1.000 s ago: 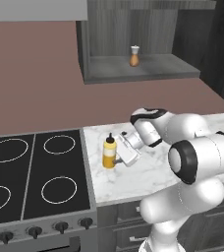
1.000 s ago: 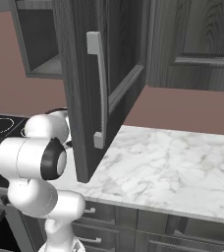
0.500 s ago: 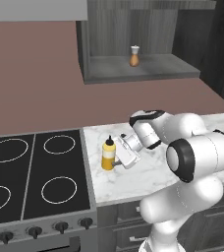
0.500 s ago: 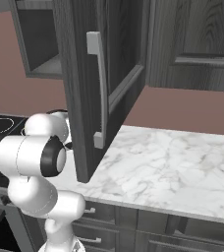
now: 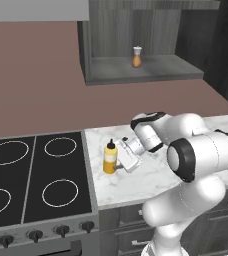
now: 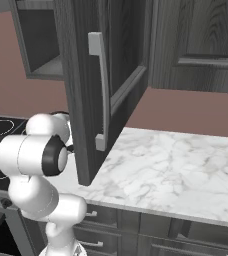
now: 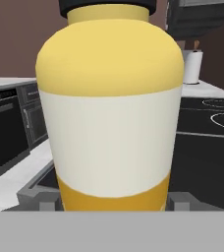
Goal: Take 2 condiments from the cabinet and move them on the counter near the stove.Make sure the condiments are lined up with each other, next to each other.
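Tool (image 5: 117, 162) around upright yellow bottle (image 5: 109, 158)

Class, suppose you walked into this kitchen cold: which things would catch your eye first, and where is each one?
The yellow squeeze bottle stands upright on the marble counter just right of the stove, with the gripper at its side. Up in the open cabinet, a small brown shaker sits alone on the shelf.

Yellow squeeze bottle with dark pointed nozzle (image 5: 110, 158) upright on white marble counter (image 5: 151, 177), near its left edge, just right of black glass cooktop (image 5: 36, 175). Small brown rounded shaker (image 5: 136, 57) on dark grey wall cabinet (image 5: 141, 70) shelf, above and behind.
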